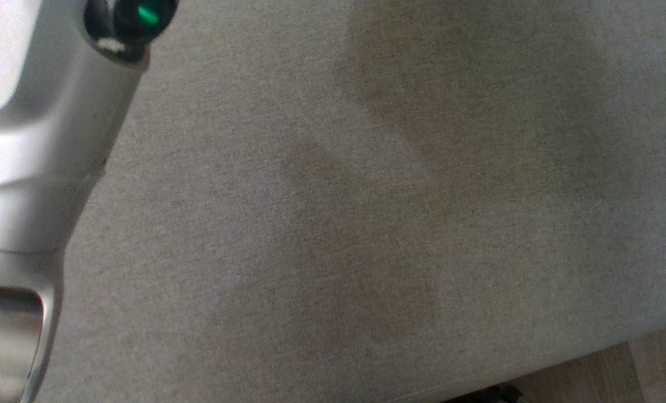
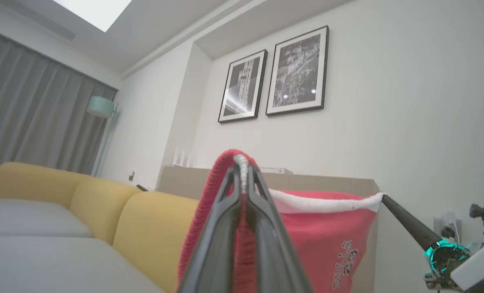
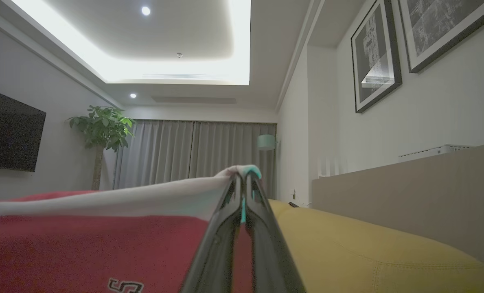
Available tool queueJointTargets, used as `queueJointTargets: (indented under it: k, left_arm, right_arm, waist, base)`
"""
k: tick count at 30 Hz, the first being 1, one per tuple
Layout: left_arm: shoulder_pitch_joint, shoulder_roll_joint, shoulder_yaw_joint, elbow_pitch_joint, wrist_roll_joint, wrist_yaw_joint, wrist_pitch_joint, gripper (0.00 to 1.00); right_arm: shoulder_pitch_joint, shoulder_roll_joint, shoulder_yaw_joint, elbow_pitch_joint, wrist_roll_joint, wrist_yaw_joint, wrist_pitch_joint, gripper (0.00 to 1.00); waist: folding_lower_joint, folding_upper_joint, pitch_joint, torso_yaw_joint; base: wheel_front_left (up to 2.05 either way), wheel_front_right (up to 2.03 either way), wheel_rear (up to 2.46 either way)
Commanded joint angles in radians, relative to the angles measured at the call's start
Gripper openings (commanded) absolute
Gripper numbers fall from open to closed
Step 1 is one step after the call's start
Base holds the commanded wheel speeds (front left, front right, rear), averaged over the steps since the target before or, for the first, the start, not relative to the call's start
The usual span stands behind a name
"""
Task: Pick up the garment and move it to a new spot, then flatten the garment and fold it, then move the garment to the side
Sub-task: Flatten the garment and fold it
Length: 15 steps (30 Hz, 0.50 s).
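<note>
Aloft between two grippers: red garment, white-trimmed top edge stretched nearly taut, body hanging below. At one end left gripper clamps trim; at other end right gripper pinches it. Yellow sofa just beyond. Pale forearm over grey cushion.

I see grey woven upholstery in the head view, with a strip of wood floor past its lower right edge. A yellow sofa with grey seat cushions backs onto a beige ledge. Two black-framed pictures hang on the white wall above. Grey curtains cover the far end, with a mint lamp beside them. I also see a leafy plant, a dark TV and a glowing recessed ceiling.
</note>
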Motion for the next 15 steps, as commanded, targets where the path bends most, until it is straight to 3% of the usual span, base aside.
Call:
queueJointTargets:
  k: [1, 7, 10, 15]
  left_arm:
    - [0.006, 0.044, -0.001, -0.016, -0.019, -0.006, -0.019, 0.00]
    - [0.277, 0.090, -0.065, -0.038, -0.029, -0.006, -0.035, 0.00]
    - [0.409, 0.084, -0.054, -0.059, -0.018, -0.006, -0.036, 0.00]
    - [0.817, 0.051, -0.013, -0.142, 0.050, -0.006, -0.036, 0.00]
  right_arm:
    - [0.035, -0.014, -0.003, -0.050, -0.006, 0.007, -0.001, 0.00]
    - [0.313, -0.006, 0.016, -0.125, 0.006, 0.007, -0.001, 0.00]
    - [0.436, 0.012, -0.012, -0.161, 0.008, 0.007, -0.001, 0.00]
    - [0.813, 0.093, -0.105, -0.299, 0.021, 0.007, -0.001, 0.00]
  waist:
    - [-0.0004, 0.0000, 0.016, 0.002]
    - [-0.0004, 0.0000, 0.003, 0.010]
    - [-0.0004, 0.0000, -0.007, 0.014]
    - [-0.0004, 0.0000, -0.061, 0.008]
  base:
    - [0.00, 0.00, 0.00]
    - [0.00, 0.00, 0.00]
    - [0.00, 0.00, 0.00]
    - [0.00, 0.00, 0.00]
